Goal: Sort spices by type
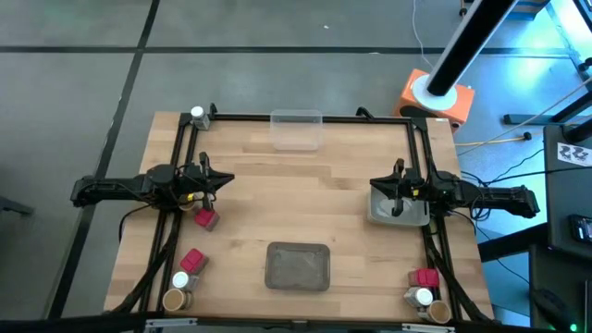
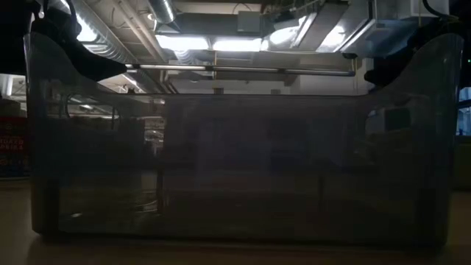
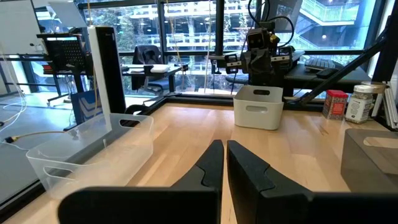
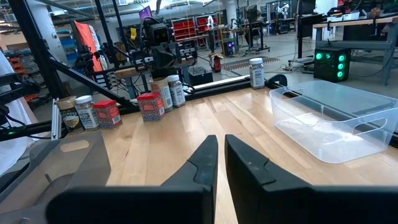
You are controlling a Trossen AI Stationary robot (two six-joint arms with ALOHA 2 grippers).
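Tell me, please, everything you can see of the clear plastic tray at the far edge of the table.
The clear plastic tray is a see-through rectangular bin with rounded corners and a handle cut-out in its end wall. It stands upright and looks empty, midway along the table's far edge on the bare wood. Nothing touches it; neither arm is near it. The grey tray at the near edge fills the low view.
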